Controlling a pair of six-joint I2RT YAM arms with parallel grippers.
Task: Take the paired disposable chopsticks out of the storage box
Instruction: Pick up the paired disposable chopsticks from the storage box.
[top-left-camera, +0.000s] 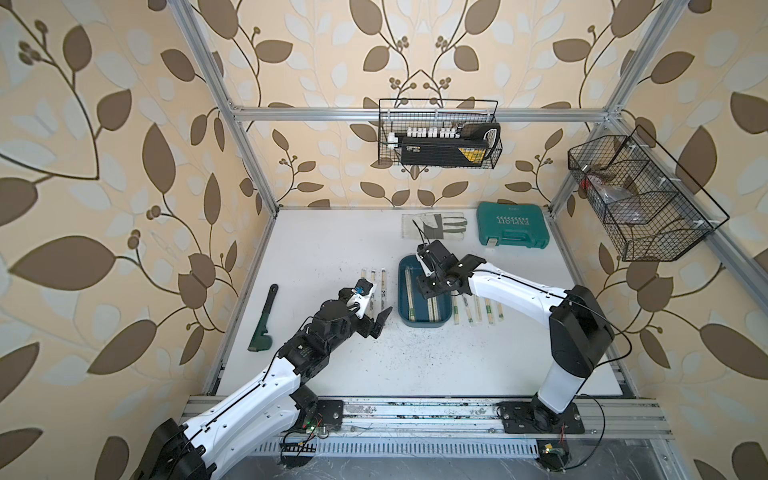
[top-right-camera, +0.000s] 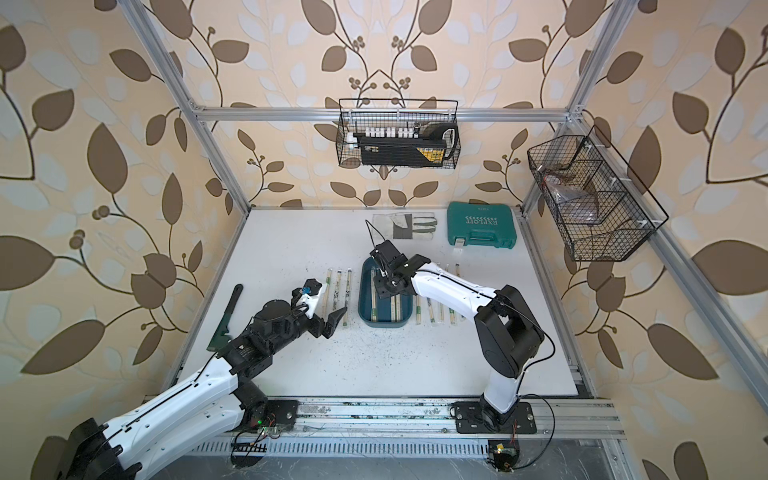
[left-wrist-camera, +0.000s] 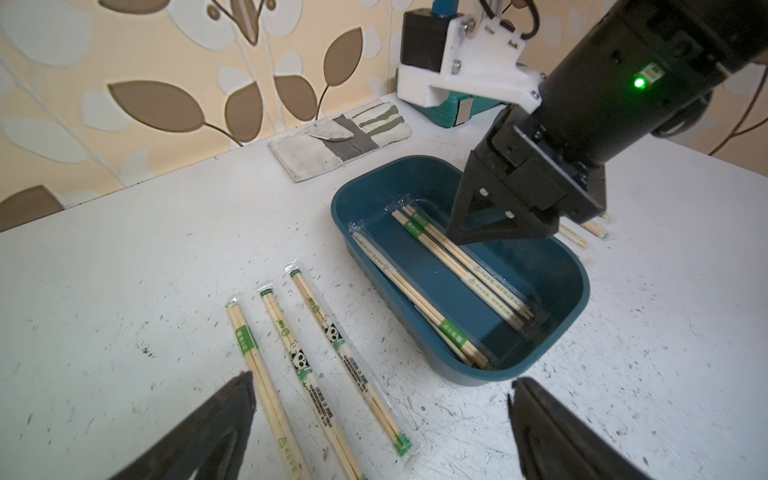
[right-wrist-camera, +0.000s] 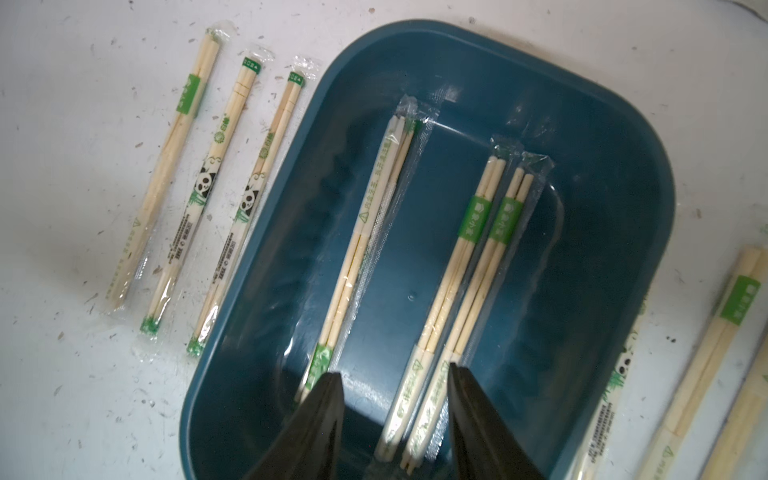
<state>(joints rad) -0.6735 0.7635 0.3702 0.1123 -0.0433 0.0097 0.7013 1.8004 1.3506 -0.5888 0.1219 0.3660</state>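
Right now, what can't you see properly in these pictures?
- Storage box: in both top views the right arm covers part of it, so the chopsticks inside cannot be counted there.
- Right gripper: the right wrist view doesn't show whether its fingers touch the two pairs between them.
- Side wire basket: in both top views its contents are too small and dark behind the mesh.

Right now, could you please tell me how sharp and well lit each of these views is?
Both top views: evenly lit, wide-angle stretch at the edges, chopsticks tiny. Left wrist view: tray sharp, left claw a soft dark blur. Right wrist view: glare on the clear sleeves and tray floor, right claw slightly soft.
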